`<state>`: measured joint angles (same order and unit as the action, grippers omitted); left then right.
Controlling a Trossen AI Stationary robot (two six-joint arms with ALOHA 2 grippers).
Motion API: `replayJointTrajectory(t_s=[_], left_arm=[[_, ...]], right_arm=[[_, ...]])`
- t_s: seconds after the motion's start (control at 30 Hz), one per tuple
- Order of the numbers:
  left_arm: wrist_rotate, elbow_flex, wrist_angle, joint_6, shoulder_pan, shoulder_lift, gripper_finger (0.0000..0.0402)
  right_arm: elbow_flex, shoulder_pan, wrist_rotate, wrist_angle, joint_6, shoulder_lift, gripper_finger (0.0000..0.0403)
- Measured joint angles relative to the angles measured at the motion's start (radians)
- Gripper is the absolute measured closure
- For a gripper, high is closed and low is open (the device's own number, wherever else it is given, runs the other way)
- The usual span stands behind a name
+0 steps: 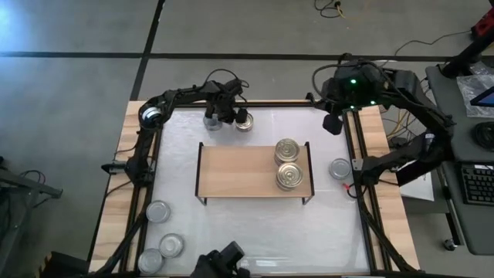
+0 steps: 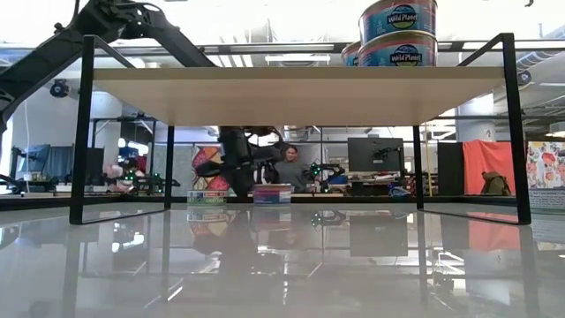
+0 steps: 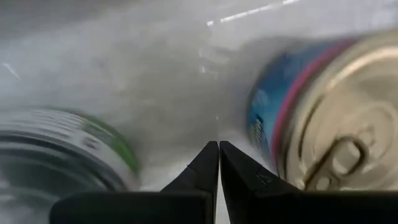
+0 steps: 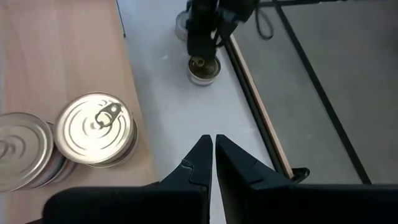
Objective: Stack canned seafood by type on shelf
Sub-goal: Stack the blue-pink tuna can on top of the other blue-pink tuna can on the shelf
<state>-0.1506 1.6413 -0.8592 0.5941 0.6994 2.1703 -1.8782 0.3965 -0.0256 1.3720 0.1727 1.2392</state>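
The wooden shelf [image 1: 239,171] stands mid-table with gold-topped cans [image 1: 287,150] [image 1: 289,177] on its right part; in the low view one can [image 2: 398,18] sits on top of another [image 2: 397,49]. At the table's far edge my left gripper [image 3: 218,145] is shut and points down between a green-labelled silver-topped can [image 3: 68,146] and a blue-labelled gold-topped can [image 3: 339,118], both standing on the table. I see it touch neither. My right gripper [image 4: 213,138] is shut and hangs high over the table's far right [image 1: 333,123], holding nothing.
One silver-topped can [image 1: 340,168] stands on the table right of the shelf. Three more [image 1: 157,211] [image 1: 171,245] [image 1: 150,260] stand at the near left corner. The shelf's left half is bare wood. A person [image 2: 287,168] sits in the room beyond the table.
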Motion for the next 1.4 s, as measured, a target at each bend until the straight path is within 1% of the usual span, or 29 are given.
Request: replayJointTrajectory(t_s=[0.17,0.23,0.37,0.43,0.57,0.67,0.8,0.87,1.03,1.17,1.23,1.3,1.4], left_arm=[[-0.009,0.006,0.029,-0.002,-0.035,-0.001,0.0402],[-0.032,0.014,0.067,-0.002,-0.053,-0.001,0.0401],[-0.156,0.037,0.162,0.018,-0.094,-0.001,0.0401],[-0.194,0.054,0.187,0.021,-0.112,-0.001,0.0401],[-0.231,0.101,0.17,0.008,-0.125,-0.003,0.0402],[-0.229,0.144,0.134,-0.025,-0.121,-0.012,0.0401],[-0.224,0.205,0.071,-0.103,-0.112,-0.03,0.0402],[-0.222,0.228,0.032,-0.144,-0.112,-0.048,0.0401],[-0.206,0.241,-0.016,-0.227,-0.129,-0.123,0.0402],[-0.176,0.201,-0.028,-0.277,-0.146,-0.207,0.0401],[-0.172,0.162,-0.026,-0.3,-0.147,-0.259,0.0402],[-0.158,0.114,-0.016,-0.327,-0.147,-0.315,0.0402],[-0.099,0.028,0.005,-0.38,-0.146,-0.401,0.0401]], right_arm=[[0.0,0.0,0.0,0.0,-0.024,-0.045,0.039],[0.0,0.0,-0.005,-0.005,-0.038,-0.059,0.039],[0.0,0.0,-0.117,-0.059,-0.072,-0.079,0.039],[0.001,0.0,-0.158,-0.078,-0.076,-0.087,0.039],[0.017,0.0,-0.168,-0.079,-0.058,-0.091,0.039],[0.072,0.004,-0.166,-0.089,-0.059,-0.091,0.039],[0.166,0.053,-0.166,-0.173,-0.066,-0.095,0.039],[0.216,0.082,-0.163,-0.25,-0.059,-0.103,0.039],[0.359,0.192,-0.138,-0.493,-0.043,-0.117,0.039],[0.44,0.3,-0.011,-0.615,-0.062,-0.087,0.0383],[0.457,0.334,0.07,-0.642,-0.082,-0.048,0.0367],[0.461,0.354,0.138,-0.647,-0.079,0.003,0.034],[0.461,0.363,0.157,-0.644,-0.032,0.083,0.0286]])
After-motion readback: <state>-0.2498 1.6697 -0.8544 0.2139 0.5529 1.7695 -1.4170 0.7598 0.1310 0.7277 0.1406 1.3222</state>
